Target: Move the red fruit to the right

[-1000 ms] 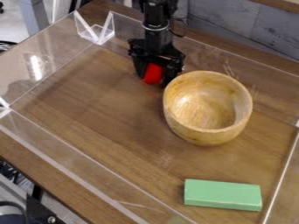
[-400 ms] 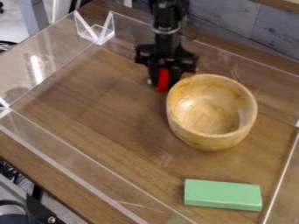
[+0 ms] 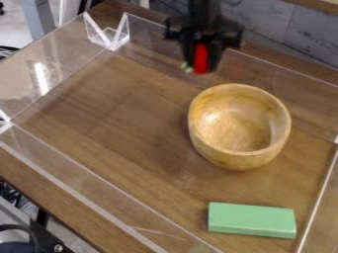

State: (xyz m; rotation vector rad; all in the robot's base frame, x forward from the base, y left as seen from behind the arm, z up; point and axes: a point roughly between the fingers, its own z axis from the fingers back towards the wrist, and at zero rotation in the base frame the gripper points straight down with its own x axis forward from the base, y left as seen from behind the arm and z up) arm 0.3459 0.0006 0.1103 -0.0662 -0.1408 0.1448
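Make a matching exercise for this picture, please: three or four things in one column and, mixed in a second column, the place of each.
Things
1. small red toy fruit
2. round wooden bowl
3. flat green rectangular block
4. black gripper

Places
A. near the front right corner of the tray
B. on the wooden surface, right of the middle
C. above the back of the tray, shut on a thing
D. lifted off the surface, between the fingers

Pairs: 1-D, 2-B, 3-A, 4-C
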